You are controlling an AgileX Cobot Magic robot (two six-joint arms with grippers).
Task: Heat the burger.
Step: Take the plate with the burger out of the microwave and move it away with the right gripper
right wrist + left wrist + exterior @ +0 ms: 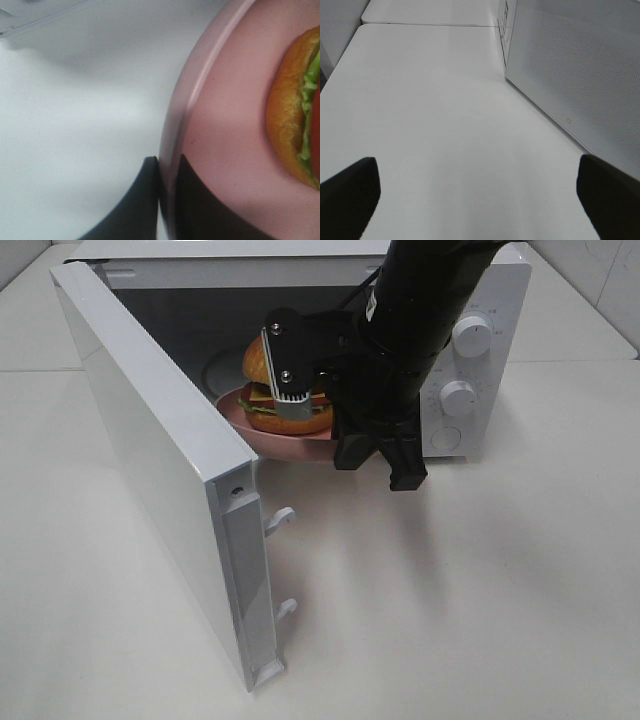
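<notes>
Burger (268, 390) sits on the pink plate (290, 447), at the mouth of the microwave (480, 360), partly inside the cavity. Plate rim sticks out past the opening, above the desk (480, 580).

Right arm (420, 310) comes down steeply from the top of the overhead view, in front of the microwave's dial panel. Right tool (167, 200) is pinching the plate rim: wrist view shows one finger (135, 205) under the rim and the other on top, pressed together on it. Burger's bun and lettuce edge (307, 95) show on the plate just beyond.

Microwave door (150, 470) is swung wide open to the left.

Left tool (480, 192) hangs low over bare desk beside the door's outer face, fingers (350, 192) spread wide, holding nothing.
</notes>
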